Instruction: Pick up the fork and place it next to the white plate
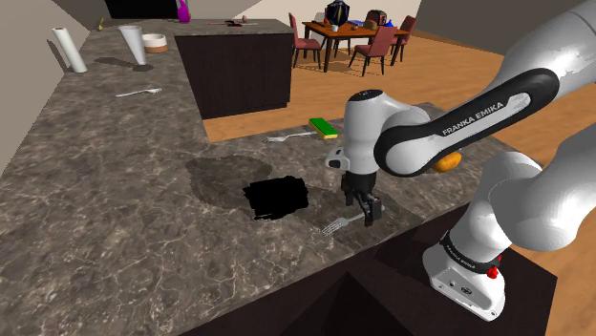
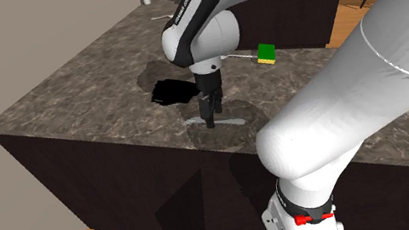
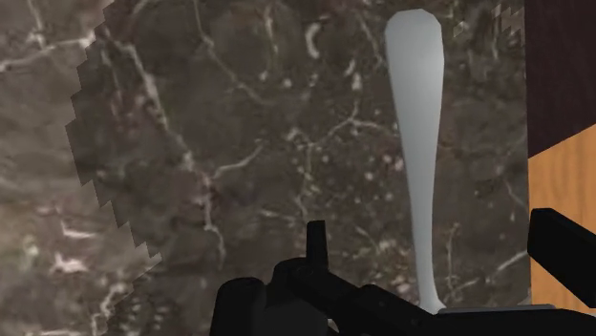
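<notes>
Directly under the tool point(image 1: 366, 215), a grey fork point(image 1: 338, 225) lies flat on the dark marbled tabletop point(image 1: 115, 220), close to the tabletop's edge. The tool points straight down, its tips low over the fork and its fingers point(image 3: 562, 250) spread. In the wrist view the handle point(image 3: 416, 143) runs out between them, and neither finger touches it. In the shoulder view the tines stick out from beneath the tool on one side. Near the tool on that same side, a little farther from the edge, sits a flat black shape point(image 1: 275, 196), with a round darker patch beyond it. Well past the tool, a green sponge point(image 1: 325, 126) rests on the tabletop with a second fork point(image 1: 285, 138) just beside it.
</notes>
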